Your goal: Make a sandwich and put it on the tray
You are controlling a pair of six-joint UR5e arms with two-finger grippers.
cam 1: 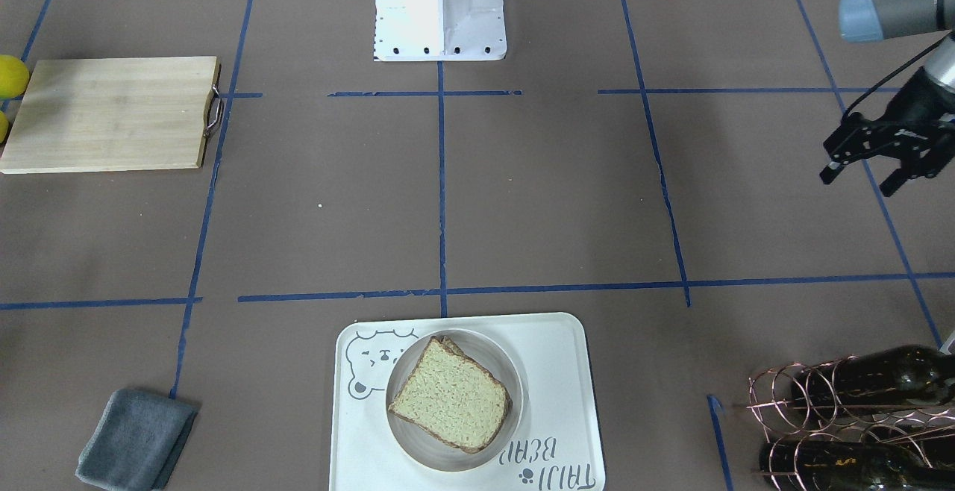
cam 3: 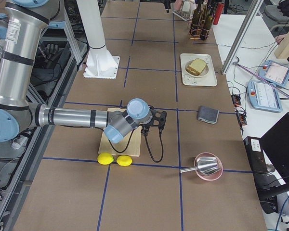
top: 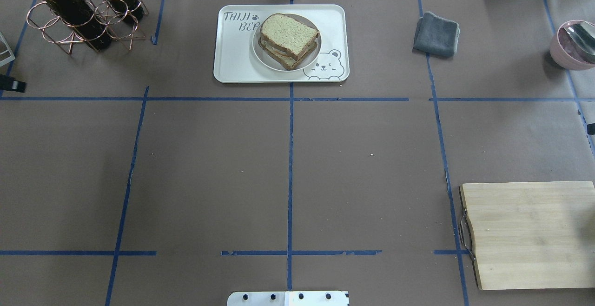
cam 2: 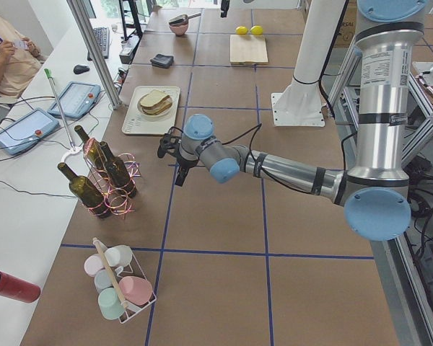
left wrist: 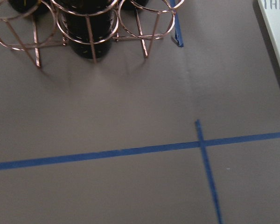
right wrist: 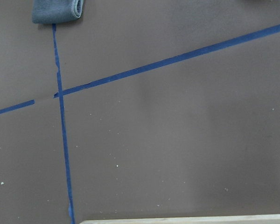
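The sandwich [cam 1: 451, 394], two speckled bread slices with filling between them, lies on a small round plate [cam 1: 515, 371] on the cream bear tray [cam 1: 559, 371]. It also shows in the overhead view [top: 289, 41], on the tray [top: 232, 64] at the far middle of the table. My left gripper [cam 1: 858, 181] is open and empty, hovering above the table well to the side of the tray, near the bottle rack. My right gripper [cam 3: 153, 126] shows in the exterior right view, over the cutting board's edge. It is open.
A wooden cutting board [top: 530, 234] lies near my right side, with two lemons [cam 3: 114, 160] beside it. A grey cloth [top: 437, 34], a pink bowl with a spoon [top: 571, 45] and a copper rack with wine bottles [top: 79, 13] stand along the far edge.
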